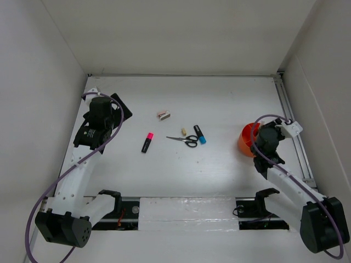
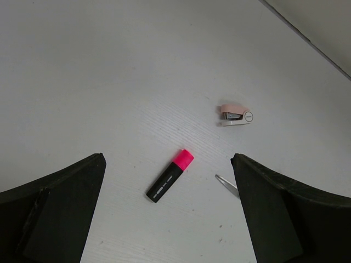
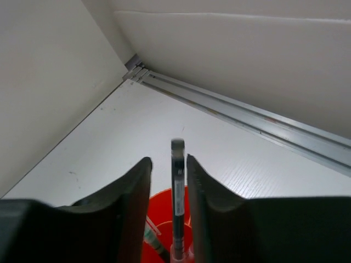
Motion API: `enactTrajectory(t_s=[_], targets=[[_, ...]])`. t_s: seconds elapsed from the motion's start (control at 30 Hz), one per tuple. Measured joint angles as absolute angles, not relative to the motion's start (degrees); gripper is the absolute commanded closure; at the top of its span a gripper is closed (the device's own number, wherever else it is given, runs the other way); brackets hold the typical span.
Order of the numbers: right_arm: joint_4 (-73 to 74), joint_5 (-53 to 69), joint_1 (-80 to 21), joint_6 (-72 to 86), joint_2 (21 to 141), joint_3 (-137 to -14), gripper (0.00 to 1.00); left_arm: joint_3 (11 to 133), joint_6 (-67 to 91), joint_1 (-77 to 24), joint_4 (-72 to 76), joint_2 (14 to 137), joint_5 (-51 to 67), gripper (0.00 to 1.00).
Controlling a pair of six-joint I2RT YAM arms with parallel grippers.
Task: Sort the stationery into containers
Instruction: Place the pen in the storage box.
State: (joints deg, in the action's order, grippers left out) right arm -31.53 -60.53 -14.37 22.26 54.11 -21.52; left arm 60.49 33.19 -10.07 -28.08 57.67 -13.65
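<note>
Both claws are in view. The right claw (image 3: 167,170) is partly open and opening around a thin dark pen (image 3: 177,186), which is upright between the two fingers at lower centre of the right wrist view. The pen's lower end descends into the orange cup (image 3: 164,211) directly beneath. Whether the tip touches the cup floor cannot be told. A second slim item is seen leaning inside the cup. The pen is judged to be light, stiff and smooth. It is slim enough to pivot or slide in a two-finger pinch, so a hold on the barrel near mid-length is preferred and a gentle release is advised. The left claw (image 2: 167,159) is spread wide and holds nothing. It hangs above the table (image 2: 82,66) at the left of the overhead view. The black marker with pink cap (image 2: 170,175) lies flat between the spread fingers at lower centre of the left wrist view, apart from both. It is judged to be light and rigid, with a round barrel liable to roll. It should be taken across the black barrel, fingers square to its long axis. A mini stapler (image 2: 236,115) lies to the upper right. The tip of the black-handled scissors (image 2: 226,185) shows just beside the right-hand finger.
</note>
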Motion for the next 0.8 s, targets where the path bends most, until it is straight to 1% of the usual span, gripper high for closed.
enactTrajectory(t_s=[0.07,0.13,0.23,0.37,0.4,0.43,0.47,0.63,0.7,0.8], targets=[[-31.4,-60.66,-14.66,22.26,54.08,-21.54,0.52,60.49,33.19,-10.07,-28.08,57.67,-13.52,0.0],[-31.27,-60.62,-14.87,22.26,53.78,-21.54,0.48,60.49,33.19,-10.07,-28.08,57.67,-13.47,0.0],[-31.05,-59.88,-15.07,21.78,52.1,-21.54,0.47,60.49,33.19,-10.07,-28.08,57.67,-13.47,0.0],[-31.07,-57.8,-15.07,20.6,48.6,-21.56,0.34,60.49,33.19,-10.07,-28.08,57.67,-13.47,0.0],[-31.09,-57.23,-15.07,20.36,47.7,-21.56,0.23,60.49,33.19,-10.07,-28.08,57.67,-13.45,0.0],[-31.05,-56.58,-15.07,20.05,46.57,-21.56,0.15,60.49,33.19,-10.07,-28.08,57.67,-13.45,0.0],[-30.85,-55.88,-15.11,19.7,45.28,-21.58,0.01,60.49,33.19,-10.07,-28.08,57.67,-13.47,0.0],[-27.55,-51.68,-16.32,18.68,39.51,-24.14,0.01,60.49,33.19,-10.07,-28.08,57.67,-13.45,0.0],[-25.32,-49.15,-17.08,17.91,38.63,-27.24,0.01,60.49,33.1,-10.07,-28.08,57.69,-13.45,0.0],[-19.51,-41.93,-17.37,16.47,38.94,-34.28,0.01,60.49,32.91,-10.07,-28.05,57.91,-13.45,0.0]])
